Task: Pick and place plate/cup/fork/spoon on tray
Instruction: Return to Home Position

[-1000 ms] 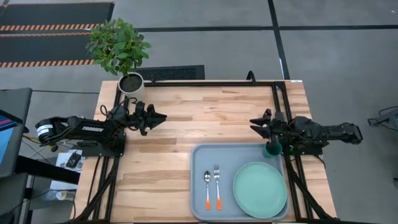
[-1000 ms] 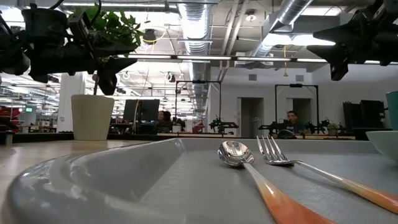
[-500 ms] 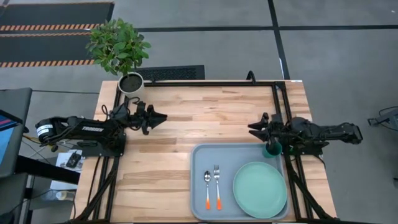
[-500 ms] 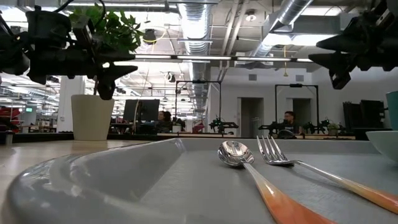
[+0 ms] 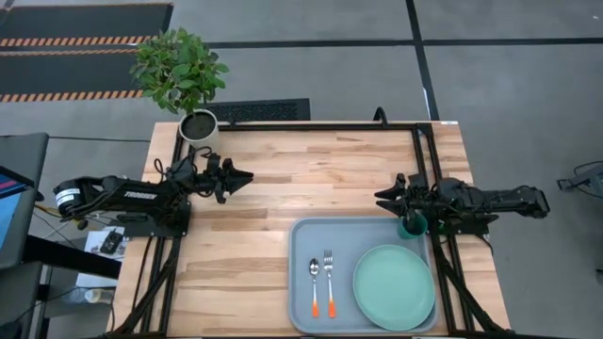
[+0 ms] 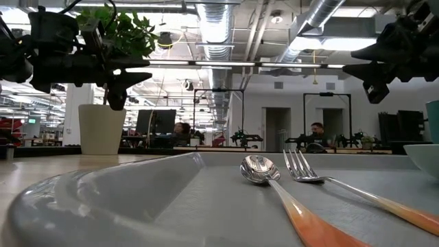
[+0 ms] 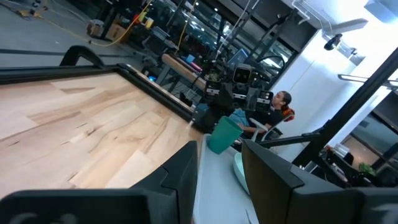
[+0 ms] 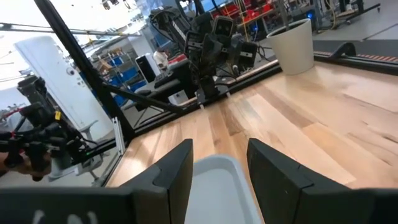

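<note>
The pale grey-blue tray lies on the near right part of the wooden table. On it lie the mint-green plate, the spoon and the fork, side by side with their orange handle ends toward the near edge. The dark teal cup stands upright in the tray's far right corner. My right gripper is open and empty, in the air just beyond the tray's far edge, to the left of the cup. My left gripper is open and empty above the table's left part.
A white pot with a leafy plant stands at the table's far left corner. Bare wood lies between the two grippers and to the left of the tray. People sit at desks in the room behind the table.
My right gripper has shifted a little toward the table's near edge and sunk slightly, still open and empty. The tray and the things on it have kept still.
</note>
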